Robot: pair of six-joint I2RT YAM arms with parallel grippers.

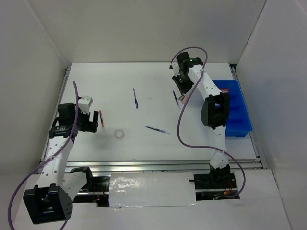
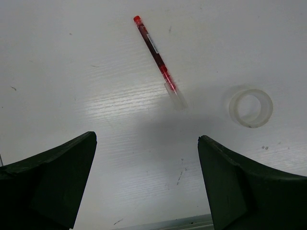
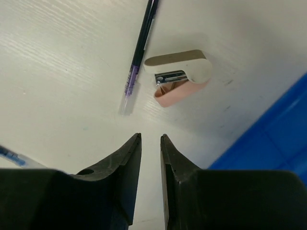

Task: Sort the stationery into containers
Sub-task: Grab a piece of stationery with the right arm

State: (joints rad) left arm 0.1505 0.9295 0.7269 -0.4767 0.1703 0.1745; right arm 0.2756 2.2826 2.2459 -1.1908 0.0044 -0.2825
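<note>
My left gripper [image 1: 94, 123] [image 2: 146, 139] is wide open and empty, low over the table. A thin red pen [image 2: 158, 62] [image 1: 100, 118] lies just ahead of it, and a clear tape ring [image 2: 250, 108] [image 1: 119, 134] to its right. My right gripper [image 1: 182, 94] [image 3: 150, 137] is nearly shut with nothing between the jaws. Just beyond its tips lie a dark-blue pen [image 3: 139, 52] [image 1: 175, 97] and a stubby pink and beige item [image 3: 180, 79]. The blue bin [image 1: 235, 108] [image 3: 283, 129] stands to its right. Two more dark-blue pens [image 1: 135, 98] [image 1: 158, 130] lie mid-table. No eraser shows.
White walls enclose the table at the back and both sides. A metal rail [image 1: 158, 165] runs along the near edge by the arm bases. The right arm's purple cable [image 1: 180, 124] hangs over the table's middle right.
</note>
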